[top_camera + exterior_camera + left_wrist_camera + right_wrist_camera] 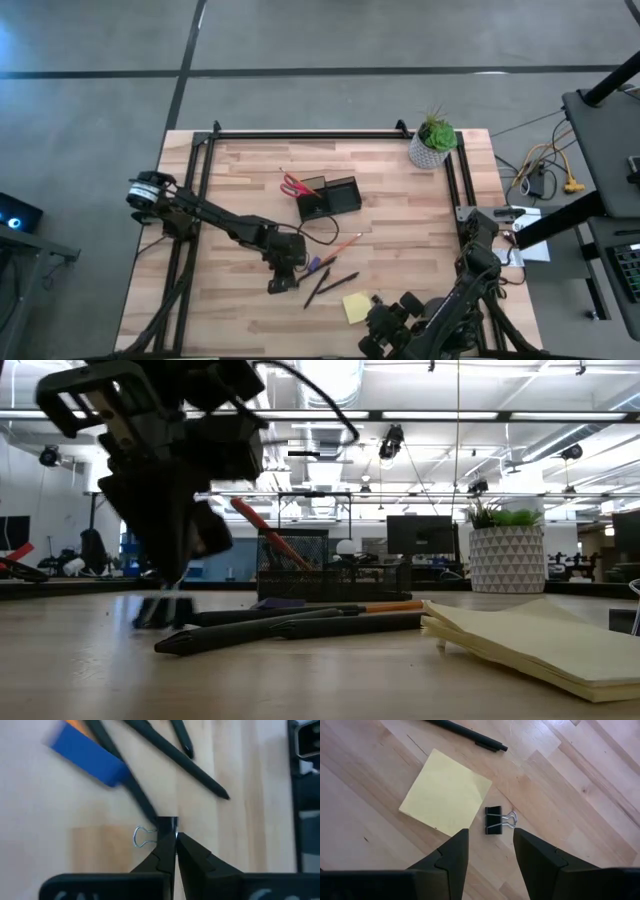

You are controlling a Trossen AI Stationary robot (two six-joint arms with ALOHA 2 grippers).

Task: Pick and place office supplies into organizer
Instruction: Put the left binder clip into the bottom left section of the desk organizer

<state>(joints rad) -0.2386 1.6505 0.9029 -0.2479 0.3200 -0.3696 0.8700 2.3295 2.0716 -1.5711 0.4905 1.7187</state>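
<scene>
My left fingers (175, 836) are clenched on a small black binder clip (166, 825) at lower centre of the worktop (240, 170). Only the red-handled scissors (296, 185) stand in the organizer (329, 197), mid-frame. Pens (333, 285), pencil (343, 243) and sticky-note pad (357, 307) remain out; my right fingers (490, 851) hang released over another clip (494, 820).

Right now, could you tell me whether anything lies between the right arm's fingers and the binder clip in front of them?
Nothing visible does. The right gripper is open, and the binder clip lies on bare table just ahead of its fingers. The yellow sticky-note pad sits beside the clip, not in the path.
</scene>
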